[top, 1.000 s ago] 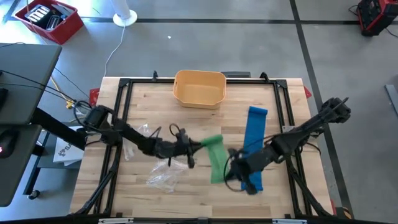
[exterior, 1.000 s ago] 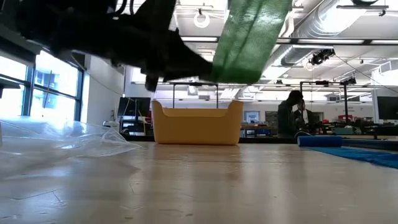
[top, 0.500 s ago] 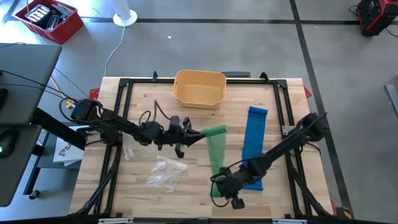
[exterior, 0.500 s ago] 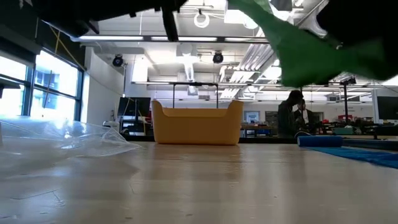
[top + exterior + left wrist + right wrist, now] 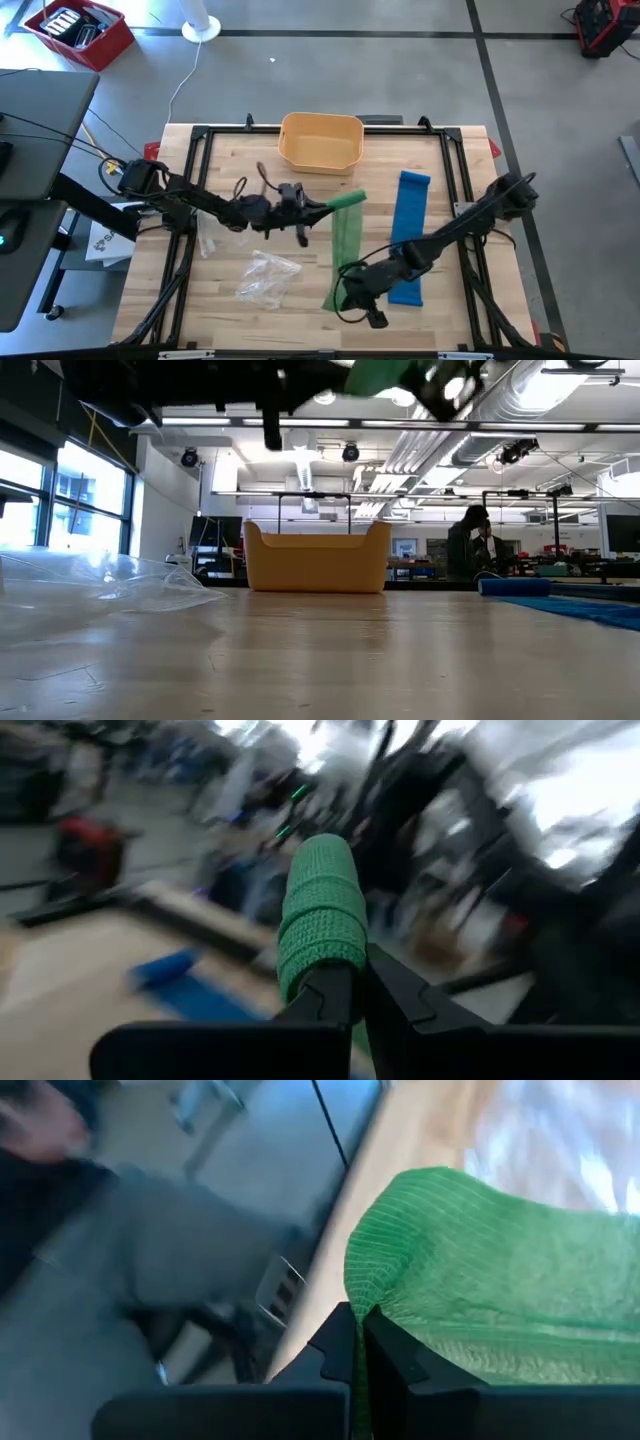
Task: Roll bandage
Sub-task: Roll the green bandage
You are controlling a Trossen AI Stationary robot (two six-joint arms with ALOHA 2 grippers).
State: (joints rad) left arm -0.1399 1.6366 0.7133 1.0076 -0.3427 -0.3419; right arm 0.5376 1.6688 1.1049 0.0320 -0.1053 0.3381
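A green bandage point(image 5: 344, 245) is stretched above the table between my two grippers, running from far to near. Its rolled far end point(image 5: 322, 915) is in my left gripper point(image 5: 322, 206), which is shut and points level toward the table's right. Its flat near end point(image 5: 470, 1270) is in my right gripper point(image 5: 347, 292), also shut, near the table's front edge. In the low view only a scrap of the green bandage point(image 5: 385, 372) shows at the top, well clear of the tabletop. A blue bandage point(image 5: 408, 238) lies flat on the table to the right, its rolled end point(image 5: 414, 181) farthest away. My left gripper pinches the green roll's end point(image 5: 318, 960) between its two fingers, coming level from the table's left. The roll sticks out past the fingertips along their line, lifted clear of the table. My right gripper pinches a bunched edge of the strip's near end point(image 5: 365, 1305) between its fingers, slanting down from the right. The strip runs away from it to the roll, clear of the table; how many layers, I cannot tell.
A yellow bin point(image 5: 320, 141) stands at the table's far middle. A crumpled clear plastic bag point(image 5: 265, 276) lies near the front left. A person point(image 5: 478, 540) is in the room beyond the table.
My left gripper has carried the roll up and toward the far edge. My right gripper has gone down, toward the near edge and the left, with the strip's end. The green strip between them is now drawn out longer.
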